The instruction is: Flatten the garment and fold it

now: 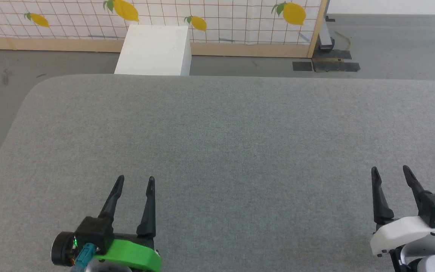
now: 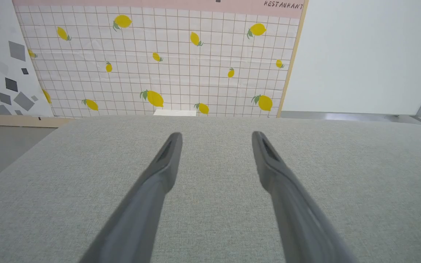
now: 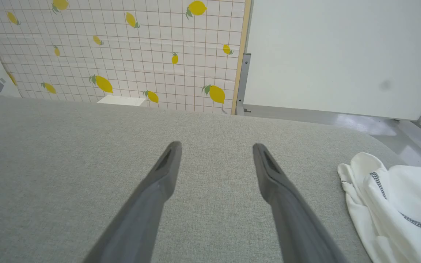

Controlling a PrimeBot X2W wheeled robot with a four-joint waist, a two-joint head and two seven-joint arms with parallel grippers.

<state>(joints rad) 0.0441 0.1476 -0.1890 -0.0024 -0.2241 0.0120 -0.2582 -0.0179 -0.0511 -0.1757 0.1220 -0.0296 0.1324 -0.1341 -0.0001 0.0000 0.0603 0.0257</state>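
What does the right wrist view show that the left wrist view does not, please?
The right wrist view has the crumpled white soft-fabric garment with grey stitched seams, lying on the table to one side of the open right gripper. The left wrist view has the open left gripper and the black "RESTAURANT" lettering. Both share the grey fabric-covered table, the lemon-printed grid panel and the top of a rigid white box.

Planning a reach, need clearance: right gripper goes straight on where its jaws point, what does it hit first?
The way looks free: the right gripper points across the table toward its far edge; the garment lies off to its right. Pitch is unclear, so it might graze the table.
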